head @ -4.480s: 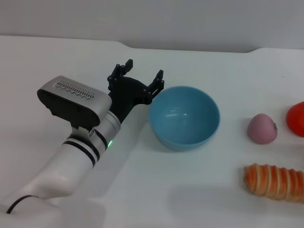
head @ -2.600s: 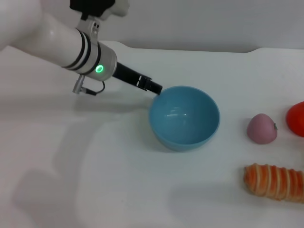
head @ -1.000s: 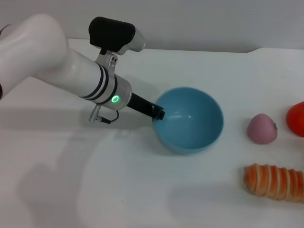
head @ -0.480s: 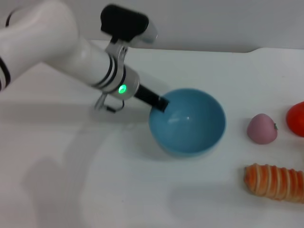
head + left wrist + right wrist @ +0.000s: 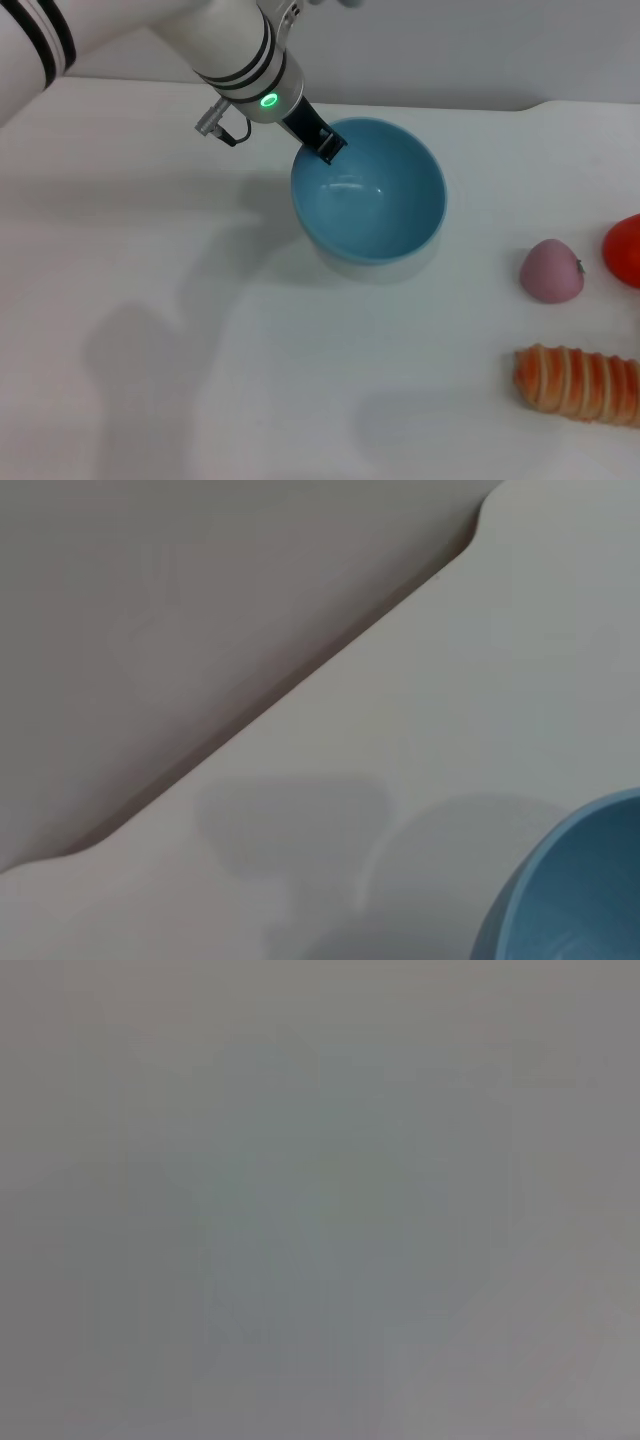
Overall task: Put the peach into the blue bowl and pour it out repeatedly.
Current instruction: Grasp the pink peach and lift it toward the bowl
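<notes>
The light blue bowl (image 5: 368, 190) is empty and hangs a little above the white table, with its shadow under it. My left gripper (image 5: 325, 143) is shut on the bowl's far-left rim, and the arm reaches in from the upper left. Part of the bowl's rim also shows in the left wrist view (image 5: 570, 890). The dull-pink peach (image 5: 551, 270) lies on the table to the right of the bowl, apart from it. My right gripper is out of view; the right wrist view shows only plain grey.
A red-orange round fruit (image 5: 625, 250) lies at the right edge, just beyond the peach. An orange ribbed roll (image 5: 578, 383) lies at the front right. The table's back edge (image 5: 420, 105) runs behind the bowl.
My left gripper closed on the bowl's rim, then lifted the bowl and carried it up and to the left. The peach, red fruit and roll have not moved.
</notes>
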